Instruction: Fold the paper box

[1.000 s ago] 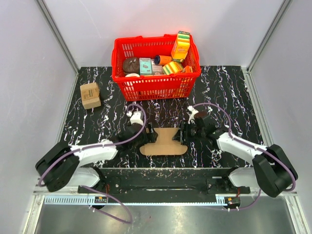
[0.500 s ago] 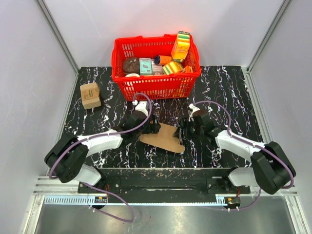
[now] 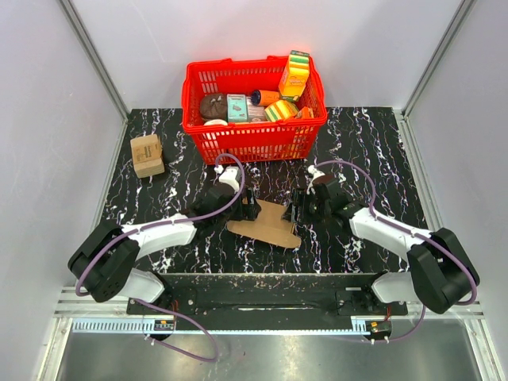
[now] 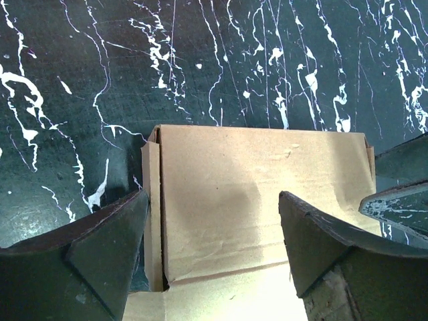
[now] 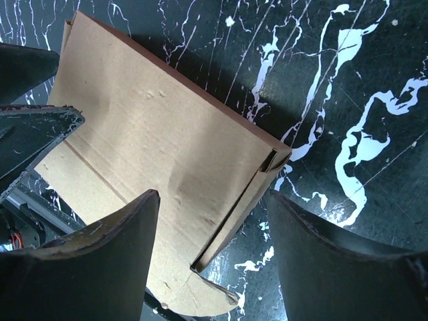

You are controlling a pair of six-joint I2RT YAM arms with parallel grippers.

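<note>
Table (image 3: 373, 151): black, white-veined.
Red basket (image 3: 254, 141): far centre, holding printed packages.
Paper box (image 3: 266, 225): brown cardboard, partly folded at near centre, between both hands.
Left hand (image 3: 252, 205): fingers spread wide over the box's left end, gripping nothing.
Right hand (image 3: 295, 210): likewise wide apart, over the right end.
Small tan box (image 3: 147, 154): far left.

paper box (image 3: 266, 225) on table (image 3: 373, 147) | basket (image 3: 254, 141) behind | small box (image 3: 148, 155) left

Top view bright, sharp; wrist views dim, shadow on paper box (image 4: 221, 200).
</note>
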